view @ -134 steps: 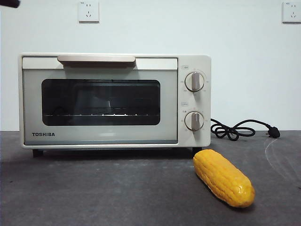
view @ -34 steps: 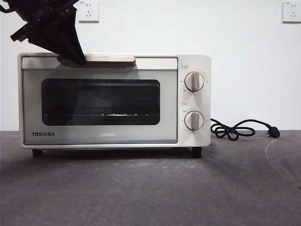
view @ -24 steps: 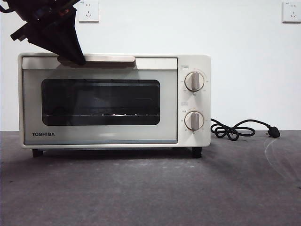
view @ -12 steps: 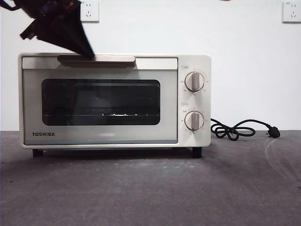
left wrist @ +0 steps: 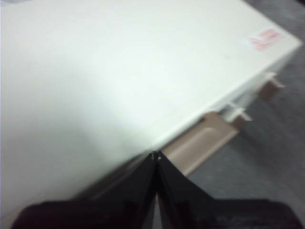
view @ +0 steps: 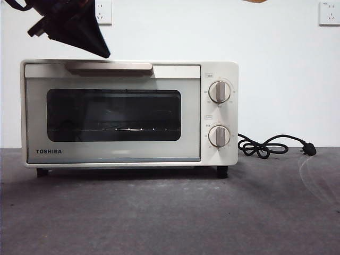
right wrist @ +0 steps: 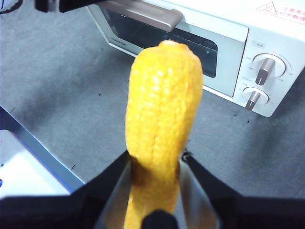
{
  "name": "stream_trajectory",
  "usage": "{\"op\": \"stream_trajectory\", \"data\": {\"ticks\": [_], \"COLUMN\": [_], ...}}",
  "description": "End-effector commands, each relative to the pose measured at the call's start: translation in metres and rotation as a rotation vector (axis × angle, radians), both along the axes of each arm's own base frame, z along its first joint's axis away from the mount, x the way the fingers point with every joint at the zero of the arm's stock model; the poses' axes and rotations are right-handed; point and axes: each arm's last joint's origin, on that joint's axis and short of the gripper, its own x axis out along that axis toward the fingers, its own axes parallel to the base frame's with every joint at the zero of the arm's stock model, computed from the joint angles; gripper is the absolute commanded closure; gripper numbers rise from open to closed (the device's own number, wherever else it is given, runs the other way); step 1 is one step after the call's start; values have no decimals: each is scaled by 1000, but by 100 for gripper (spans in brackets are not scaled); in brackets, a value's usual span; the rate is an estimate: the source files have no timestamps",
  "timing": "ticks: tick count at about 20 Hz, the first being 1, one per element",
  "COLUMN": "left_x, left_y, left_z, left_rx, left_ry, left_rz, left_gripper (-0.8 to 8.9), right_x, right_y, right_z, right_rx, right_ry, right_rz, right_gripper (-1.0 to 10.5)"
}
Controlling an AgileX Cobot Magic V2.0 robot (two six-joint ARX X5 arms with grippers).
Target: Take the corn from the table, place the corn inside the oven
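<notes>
The right gripper (right wrist: 157,164) clamps the corn (right wrist: 161,124) between its two fingers, the cob standing out past the fingertips (right wrist: 188,160) with its tapered end farthest from them. Only the right wrist view shows this; in the front view just an orange sliver at the upper edge may be the cob, too small to be sure. Beyond the cob's tip, that wrist view looks down on the oven (right wrist: 224,43), its door shut, the bar handle (right wrist: 143,14) and two knobs (right wrist: 259,83) facing the camera, with grey table (right wrist: 62,90) around it.

The left gripper (left wrist: 155,156) has its fingers pressed together with no gap and nothing between them. In the left wrist view their tips sit over the oven's (left wrist: 109,71) top front edge, the handle (left wrist: 202,140) just past them. The front view places that gripper (view: 103,52) just above the handle's (view: 109,66) middle, not touching it, and shows the door closed and the table (view: 170,212) before the oven (view: 127,111) bare of corn.
</notes>
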Motion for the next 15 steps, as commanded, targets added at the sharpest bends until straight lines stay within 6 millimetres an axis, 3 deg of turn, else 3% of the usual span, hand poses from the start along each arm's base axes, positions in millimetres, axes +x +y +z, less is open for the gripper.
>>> {"op": "stream_trajectory", "data": {"ticks": [1, 15], "left_x": [1, -6], "left_y": [0, 4], "left_z": [2, -9], "left_rx": [10, 118], "left_ry": [-16, 77], "left_rz": [8, 6], "left_gripper": [819, 819], "right_x": [0, 0], "right_y": [1, 1], "right_z": [0, 0], "right_rx": [0, -1], "right_ry": [-5, -5], "right_rz": [-1, 1], "right_gripper": [958, 958]}}
